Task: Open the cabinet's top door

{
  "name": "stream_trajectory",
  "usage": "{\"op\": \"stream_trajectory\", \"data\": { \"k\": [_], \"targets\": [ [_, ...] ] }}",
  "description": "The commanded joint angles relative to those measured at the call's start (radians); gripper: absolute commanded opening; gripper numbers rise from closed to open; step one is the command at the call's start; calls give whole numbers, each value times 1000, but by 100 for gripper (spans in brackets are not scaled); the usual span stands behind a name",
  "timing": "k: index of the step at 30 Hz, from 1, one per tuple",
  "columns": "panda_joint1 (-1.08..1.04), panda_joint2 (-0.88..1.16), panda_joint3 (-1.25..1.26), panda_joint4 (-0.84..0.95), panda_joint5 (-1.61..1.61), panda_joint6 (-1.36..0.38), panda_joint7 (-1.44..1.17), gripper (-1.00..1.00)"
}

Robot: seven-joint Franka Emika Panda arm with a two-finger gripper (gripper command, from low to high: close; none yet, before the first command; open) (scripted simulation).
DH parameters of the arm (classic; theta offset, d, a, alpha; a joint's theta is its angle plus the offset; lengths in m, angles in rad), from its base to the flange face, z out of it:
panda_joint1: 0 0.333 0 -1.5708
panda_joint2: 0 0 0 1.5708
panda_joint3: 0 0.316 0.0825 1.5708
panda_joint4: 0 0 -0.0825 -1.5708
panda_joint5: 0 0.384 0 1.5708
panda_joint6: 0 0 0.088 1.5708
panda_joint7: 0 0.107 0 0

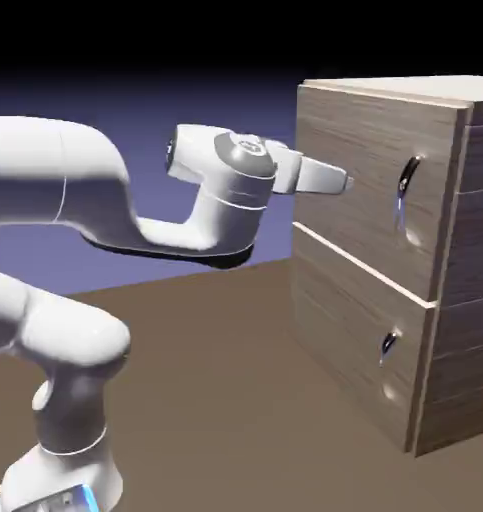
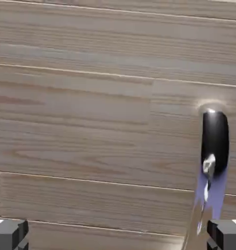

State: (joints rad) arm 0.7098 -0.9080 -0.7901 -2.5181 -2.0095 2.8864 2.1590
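Observation:
The cabinet (image 1: 465, 300) stands at the right of the exterior view, a light-brown wood-grain box with darker plank sides. Its top door (image 1: 360, 140) is the larger upper front panel and sits flush, with a long curved metallic handle (image 1: 409, 195). My gripper (image 1: 346, 182) points at this panel, close to its face and to the left of the handle. In the hand view the door's wood (image 2: 90, 122) fills the picture, and the dark handle (image 2: 215, 141) shows at the right, above the right fingertip (image 2: 227, 234). The gripper (image 2: 118, 239) is open, with nothing between its fingers.
Below the top door is a shorter front panel (image 1: 345, 320) with a small handle (image 1: 388, 345). The cabinet rests on the brown table (image 1: 245, 400). My white arm (image 1: 75, 190) spans the left half of the exterior view.

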Motion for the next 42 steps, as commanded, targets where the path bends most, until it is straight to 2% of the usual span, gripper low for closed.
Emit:
{"op": "stream_trajectory", "data": {
  "k": [1, 18, 20, 25, 26, 30, 34, 42],
  "targets": [
    [15, -7, -17, 6, -44, -3, 31, 0],
    [272, -132, -308, 114, -783, -59, 552, 0],
    [277, -134, -314, 116, -798, -60, 563, 0],
    [455, -82, -414, 250, -825, -84, 575, 0],
    [455, -82, -414, 250, -825, -84, 575, -100],
    [447, -159, -405, 198, -749, -139, 445, -100],
    [320, -182, -308, 56, -675, -247, 420, -100],
    [83, 14, -120, 7, -726, -205, 725, -100]
  ]
}}
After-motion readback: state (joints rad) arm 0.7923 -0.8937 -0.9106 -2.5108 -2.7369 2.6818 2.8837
